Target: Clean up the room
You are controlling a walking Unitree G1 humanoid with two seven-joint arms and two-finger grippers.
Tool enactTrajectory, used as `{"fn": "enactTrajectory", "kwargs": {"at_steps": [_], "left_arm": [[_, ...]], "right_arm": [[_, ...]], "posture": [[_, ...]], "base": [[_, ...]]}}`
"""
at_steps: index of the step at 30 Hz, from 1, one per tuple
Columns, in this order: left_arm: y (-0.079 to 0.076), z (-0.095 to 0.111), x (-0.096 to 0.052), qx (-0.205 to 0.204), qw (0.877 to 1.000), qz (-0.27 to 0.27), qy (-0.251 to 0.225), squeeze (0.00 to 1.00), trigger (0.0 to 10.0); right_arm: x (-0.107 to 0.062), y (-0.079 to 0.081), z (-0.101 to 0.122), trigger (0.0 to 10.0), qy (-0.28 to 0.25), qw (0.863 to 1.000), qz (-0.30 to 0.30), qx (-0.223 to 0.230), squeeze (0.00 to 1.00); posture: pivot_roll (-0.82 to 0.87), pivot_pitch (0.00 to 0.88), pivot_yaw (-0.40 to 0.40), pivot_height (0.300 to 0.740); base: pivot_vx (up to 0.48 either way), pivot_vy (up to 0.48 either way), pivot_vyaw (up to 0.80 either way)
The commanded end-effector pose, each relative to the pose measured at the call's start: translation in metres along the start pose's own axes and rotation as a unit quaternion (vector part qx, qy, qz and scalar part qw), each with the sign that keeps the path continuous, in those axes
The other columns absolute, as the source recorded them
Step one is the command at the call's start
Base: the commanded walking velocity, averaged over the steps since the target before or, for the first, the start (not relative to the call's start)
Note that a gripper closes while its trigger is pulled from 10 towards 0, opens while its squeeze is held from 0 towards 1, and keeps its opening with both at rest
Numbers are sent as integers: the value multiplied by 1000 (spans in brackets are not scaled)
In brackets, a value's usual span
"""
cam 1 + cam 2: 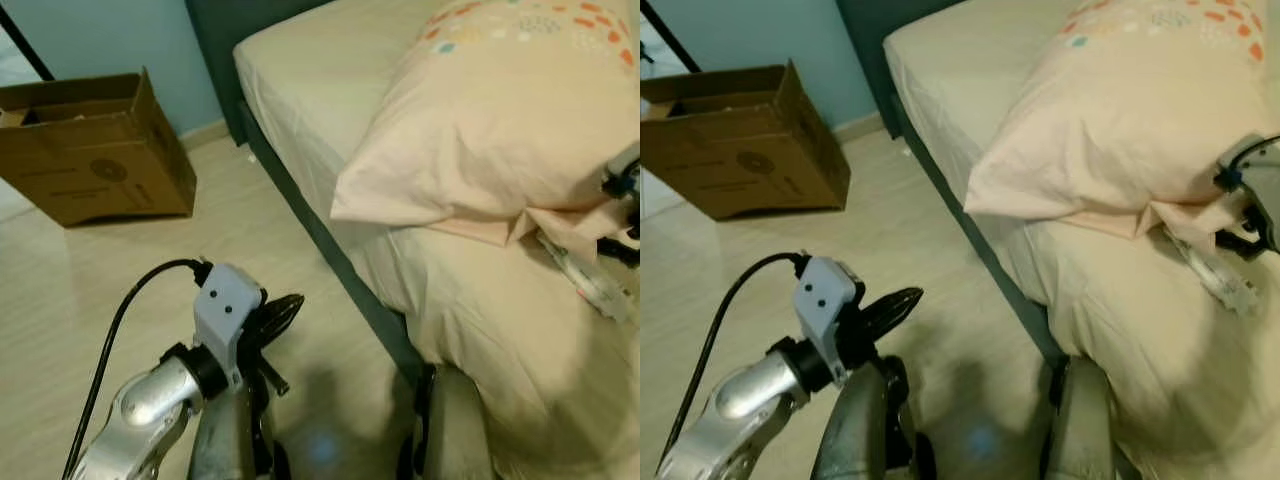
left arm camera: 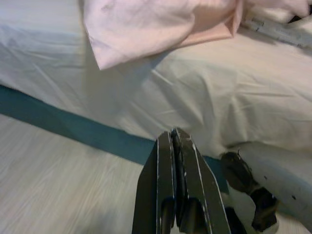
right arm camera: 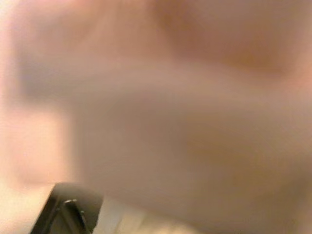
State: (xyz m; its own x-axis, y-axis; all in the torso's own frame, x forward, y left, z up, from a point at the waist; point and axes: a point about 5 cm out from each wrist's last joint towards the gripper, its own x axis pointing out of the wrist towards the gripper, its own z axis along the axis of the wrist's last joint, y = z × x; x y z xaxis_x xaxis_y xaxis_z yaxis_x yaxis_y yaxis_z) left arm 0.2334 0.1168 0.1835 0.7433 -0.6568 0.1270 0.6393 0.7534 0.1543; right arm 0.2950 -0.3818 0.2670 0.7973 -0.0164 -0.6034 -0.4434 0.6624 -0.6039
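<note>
A pale pink pillow (image 1: 490,130) with coloured dots along its far edge lies on the cream bed (image 1: 300,70). At the view's right edge my right gripper (image 1: 1248,205) is at the pillow's near corner, where the fabric bunches toward it; it looks open at the pillow. In the right wrist view the pink fabric (image 3: 185,112) is blurred and very close, with one black finger (image 3: 66,212) beside it. My left gripper (image 1: 283,312) hangs low over the floor beside the bed, its fingers (image 2: 170,161) pressed together on nothing.
An open brown cardboard box (image 1: 95,145) stands on the pale wood floor (image 1: 60,300) by the blue wall. The bed's dark teal frame (image 1: 330,250) runs along the floor. A white strip with small marks (image 1: 590,282) lies on the sheet under the pillow's corner.
</note>
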Motion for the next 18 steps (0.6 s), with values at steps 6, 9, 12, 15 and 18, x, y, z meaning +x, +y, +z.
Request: {"fn": "enactTrajectory", "kwargs": {"at_steps": [6,9,12,15,18], "left_arm": [[-3,-10,3,-6,1000,3,2,0,10000],[-3,-11,4,-8,1000,3,1,0,10000],[-4,-16,7,-18,1000,10,-1,0,10000],[-6,-18,9,-22,1000,7,-2,0,10000],[-9,-18,11,-27,1000,-1,-5,0,10000]], "right_arm": [[-17,-15,4,10000,20,997,-68,28,1000],[-18,-12,6,10000,12,997,-63,39,1000],[-1,8,0,10000,-12,994,-35,102,1000],[13,23,-4,10000,-38,987,-6,158,1000],[37,41,-19,10000,-43,974,16,222,1000]], "posture": [[8,240,40,528],[8,240,40,528],[-16,234,48,528],[-14,238,53,528],[-11,244,55,528]], "base": [[0,0,0],[0,0,0],[0,0,0],[0,0,0],[0,0,0]]}}
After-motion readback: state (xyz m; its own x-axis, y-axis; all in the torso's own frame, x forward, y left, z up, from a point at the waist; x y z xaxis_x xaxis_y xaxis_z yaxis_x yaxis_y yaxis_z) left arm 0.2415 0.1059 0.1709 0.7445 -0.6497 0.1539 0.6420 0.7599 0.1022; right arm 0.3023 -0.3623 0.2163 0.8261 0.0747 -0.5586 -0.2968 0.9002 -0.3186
